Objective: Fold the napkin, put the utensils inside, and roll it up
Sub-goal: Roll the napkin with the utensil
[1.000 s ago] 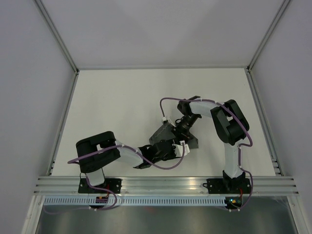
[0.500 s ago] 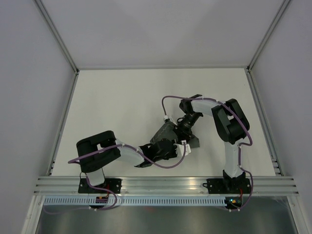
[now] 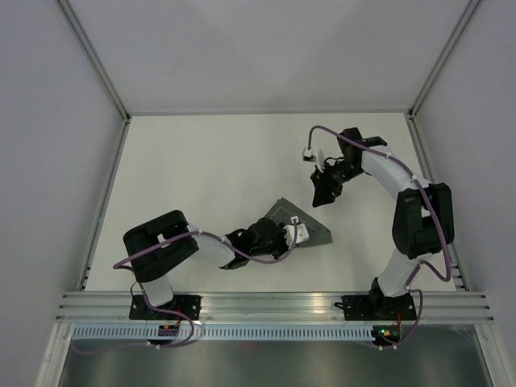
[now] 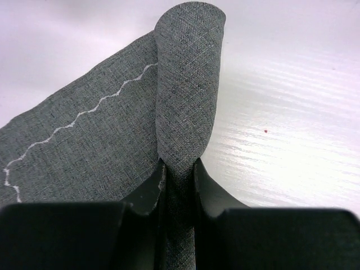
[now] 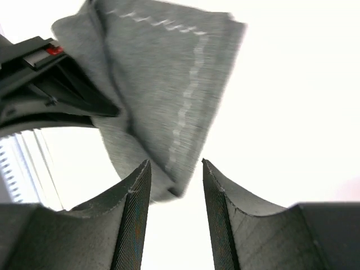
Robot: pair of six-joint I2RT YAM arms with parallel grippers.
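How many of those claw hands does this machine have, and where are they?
2. The left gripper sits near the front edge, clamped on a raised fold of the napkin. The right gripper hangs open and empty farther back.

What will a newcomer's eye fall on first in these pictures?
The dark grey napkin lies folded to a triangle near the front centre of the table, and the left end effector pinches a raised fold of it. The right end effector is open and empty, just beyond the napkin.
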